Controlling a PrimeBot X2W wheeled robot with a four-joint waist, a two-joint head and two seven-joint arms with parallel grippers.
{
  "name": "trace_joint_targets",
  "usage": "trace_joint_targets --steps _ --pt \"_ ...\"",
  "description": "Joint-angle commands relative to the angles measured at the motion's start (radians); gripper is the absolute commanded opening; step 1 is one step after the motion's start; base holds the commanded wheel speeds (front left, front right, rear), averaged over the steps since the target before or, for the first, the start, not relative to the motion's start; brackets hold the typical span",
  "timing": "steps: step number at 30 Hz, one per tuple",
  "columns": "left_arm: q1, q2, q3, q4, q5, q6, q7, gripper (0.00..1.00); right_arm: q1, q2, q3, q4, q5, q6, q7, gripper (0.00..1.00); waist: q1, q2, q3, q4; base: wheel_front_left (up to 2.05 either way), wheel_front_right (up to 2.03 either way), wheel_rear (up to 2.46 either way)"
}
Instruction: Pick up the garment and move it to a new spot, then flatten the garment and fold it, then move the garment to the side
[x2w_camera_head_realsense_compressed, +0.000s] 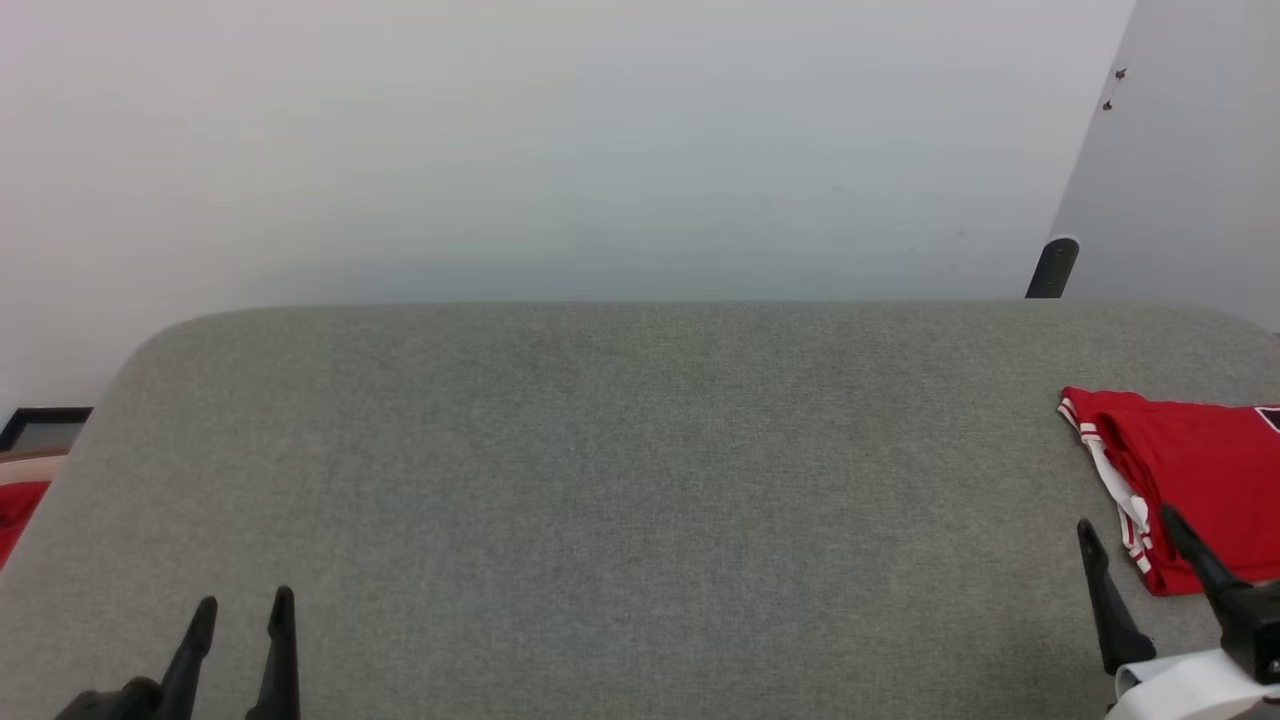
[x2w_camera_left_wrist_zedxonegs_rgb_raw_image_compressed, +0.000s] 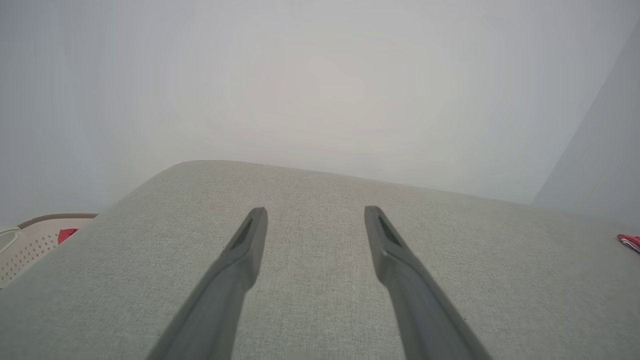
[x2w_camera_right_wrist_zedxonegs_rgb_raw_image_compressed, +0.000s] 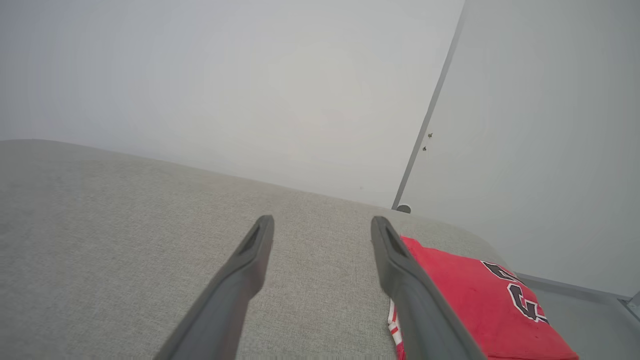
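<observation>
"Lying folded at the right edge of the grey padded top (x2w_camera_head_realsense_compressed: 620, 470), is that the garment (x2w_camera_head_realsense_compressed: 1195, 470)?"

"It is. It is red, with red-and-white striped trim along its left side. The head view's border cuts off its right part."

"Can you read the lettering?"

"Only in part. The right wrist view shows black, white-edged characters near the garment's far right corner. The garment's folded edge cuts them off, and too little is left to read."

"And the right gripper (x2w_camera_head_realsense_compressed: 1127, 520)?"

"It is at the near right corner, jaws spread wide, with nothing between them. One finger crosses in front of the garment's near left corner, and I cannot tell whether it touches the fabric. The other finger stands over bare grey upholstery."

"The left gripper (x2w_camera_head_realsense_compressed: 246, 598)?"

"It is by the front edge toward the left corner, well apart from the garment. Its jaws are also wide apart and empty, over bare upholstery."

"Any containers?"

"One, a pale perforated basket (x2w_camera_left_wrist_zedxonegs_rgb_raw_image_compressed: 25, 250) with a tan rim, beyond the left edge. A red cloth (x2w_camera_left_wrist_zedxonegs_rgb_raw_image_compressed: 66, 234) lies inside. The basket wall and the top's edge hide most of it, so I cannot make out what it is."

"Behind the far edge?"

"A plain pale wall (x2w_camera_head_realsense_compressed: 500, 150). A dark post (x2w_camera_head_realsense_compressed: 1052, 268) with a rounded cap rises just past the far right corner, its lower part hidden by the padding."
</observation>
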Motion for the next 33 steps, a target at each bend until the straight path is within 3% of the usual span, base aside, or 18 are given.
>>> trace_joint_targets --steps 1,29,30,33 --pt "0.007 0.002 -0.001 0.002 -0.005 -0.002 0.001 1.00 0.013 0.005 -0.001 -0.005 -0.007 -0.002 -0.001 1.00 0.0000 0.0000 0.000 -0.001 0.00 0.00 0.00" --pt "0.027 0.006 -0.003 -0.018 0.011 -0.003 0.001 1.00 0.037 0.021 -0.008 -0.043 -0.013 -0.002 0.010 1.00 0.0000 0.0000 -0.001 -0.002 0.00 0.00 0.00" --pt "0.018 0.003 -0.005 -0.015 0.003 -0.001 0.000 0.00 0.027 0.017 -0.005 -0.038 -0.008 0.000 0.010 0.00 0.0000 0.0000 -0.001 -0.002 0.00 0.00 0.00" --pt "0.030 -0.017 -0.011 0.013 -0.004 -0.001 0.003 0.00 0.036 0.029 -0.003 -0.008 -0.002 0.000 0.014 0.00 0.0000 0.0000 0.000 -0.002 0.00 0.00 0.00"
